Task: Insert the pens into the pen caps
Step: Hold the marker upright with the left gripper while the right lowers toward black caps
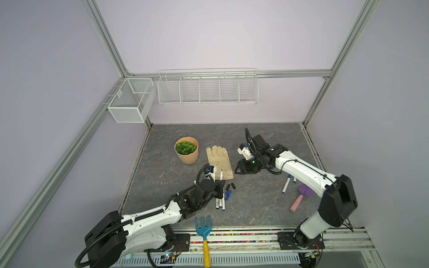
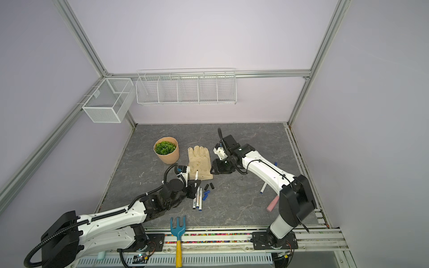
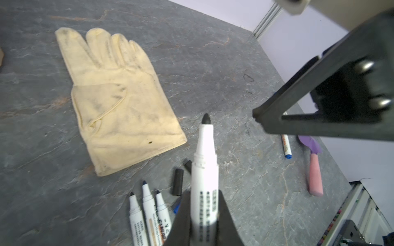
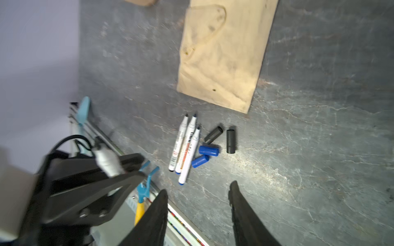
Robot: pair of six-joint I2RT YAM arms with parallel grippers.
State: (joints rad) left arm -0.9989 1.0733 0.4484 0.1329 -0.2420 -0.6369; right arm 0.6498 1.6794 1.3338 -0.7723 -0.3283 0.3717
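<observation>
Left wrist: glove [image 3: 119,102], black caps [image 3: 178,182] near pen [image 3: 203,191]

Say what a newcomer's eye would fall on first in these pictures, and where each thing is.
First, the uncapped pen held in the left gripper, its black tip pointing out near the glove's cuff. Next, the pale glove lying flat in the middle of the table, with the plant pot beside it. Then the loose caps, blue and black, beside three bare pens.
</observation>
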